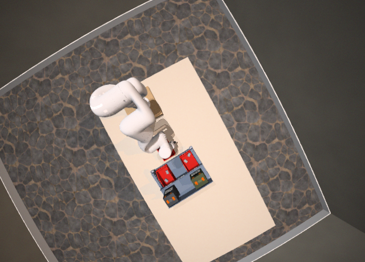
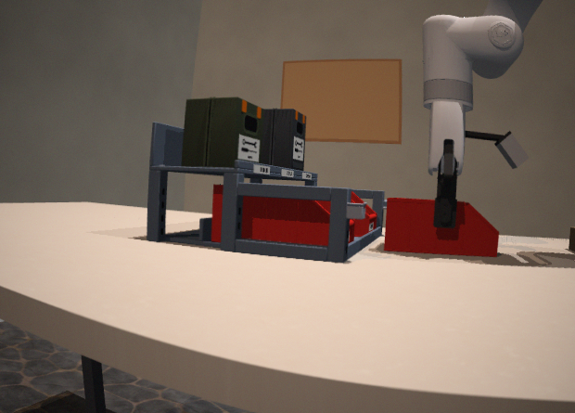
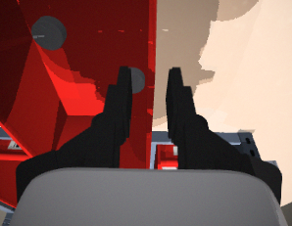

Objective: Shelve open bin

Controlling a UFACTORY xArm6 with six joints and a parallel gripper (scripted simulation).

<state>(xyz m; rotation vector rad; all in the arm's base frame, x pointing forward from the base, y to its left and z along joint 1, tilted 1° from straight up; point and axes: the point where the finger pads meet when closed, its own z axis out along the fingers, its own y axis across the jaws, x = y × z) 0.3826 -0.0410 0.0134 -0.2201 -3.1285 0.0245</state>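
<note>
- Bin (image 1: 169, 158) (image 2: 409, 226) (image 3: 93, 19) sits on the bench (image 1: 221, 164) (image 2: 278, 305) (image 3: 269, 72), just before the shelf (image 1: 184, 183) (image 2: 338, 222) (image 3: 218, 138), level, open front turned away from it.
- Step in hand, as I judge it: taking the grasp. Gripper (image 2: 444, 222) (image 3: 149, 82) part-open, astride one side wall, one finger inside, one out; nothing pinched.
- Two grey discs (image 3: 49, 33) (image 3: 138, 80) lie inside; the inner finger looks close to one. Next: close on wall alone, then lift level.
- After that: over the front lip, rear end low under the board, down into the gap between the red bins (image 1: 165, 176) (image 2: 287, 226) (image 3: 5, 180). One-sided hold may let it tip.
- Surface: pale, smooth, shadowed around the bin.
- Room: stone-patterned floor (image 1: 59, 135) (image 2: 28, 366), drab walls, orange-brown panel (image 2: 341, 101) on one.
</note>
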